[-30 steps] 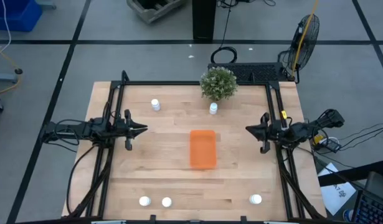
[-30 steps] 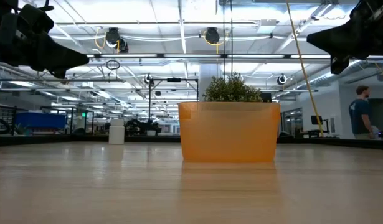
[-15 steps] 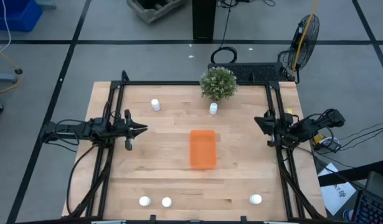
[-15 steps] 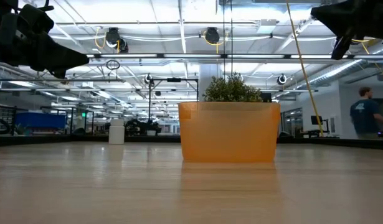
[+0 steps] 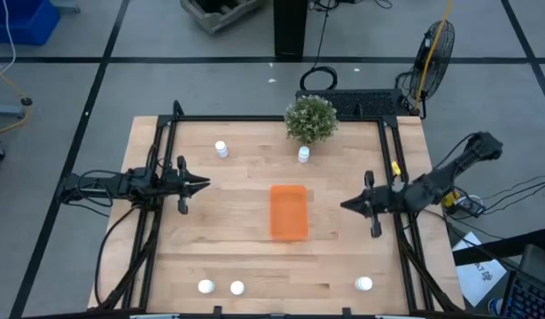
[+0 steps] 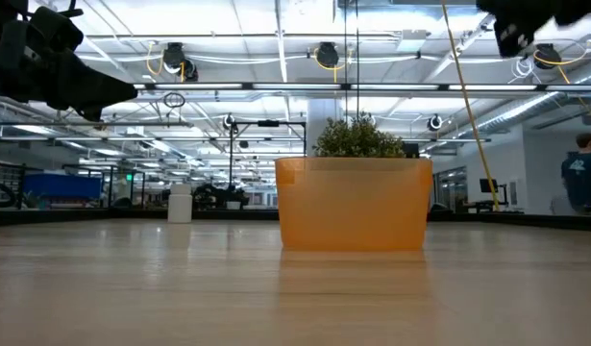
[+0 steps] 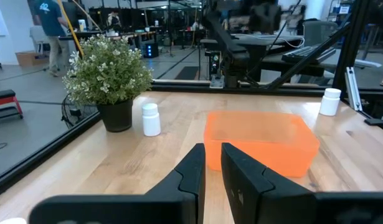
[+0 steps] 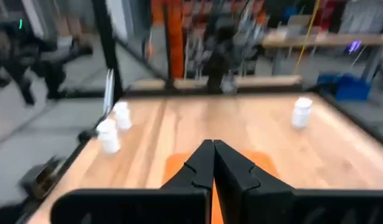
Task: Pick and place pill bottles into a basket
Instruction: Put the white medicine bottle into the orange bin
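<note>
The orange basket (image 5: pixel 288 211) is lying flat at the middle of the wooden table (image 5: pixel 245 252), its long side running away from the front edge, and it is holding no bottles.

The right gripper (image 5: pixel 347 205) is hanging above the table's right side, its arm stretching from the right rail in toward the basket with the elbow raised out past the table's edge; the fingertips are pointing at the basket but are sitting well apart from it. Its fingers (image 8: pixel 211 163) are pressed together (no gap shows in its own wrist view), holding nothing.

The left gripper (image 5: pixel 204 184) is waiting over the left side of the table, arm level and pointing toward the centre, fingers (image 7: pixel 200 167) nearly together with only a narrow slit between them, empty.

All five pill bottles are standing on the bare wood:
- one (image 5: pixel 221 149) near the far left corner
- one (image 5: pixel 303 154) just in front of the potted plant (image 5: pixel 311 118), beside its pot
- two (image 5: pixel 206 286) (image 5: pixel 237 287) close together by the front edge on the left
- one (image 5: pixel 364 284) by the front edge on the right

In the low view a person (image 6: pixel 583 183) is standing in the room far behind the table.
</note>
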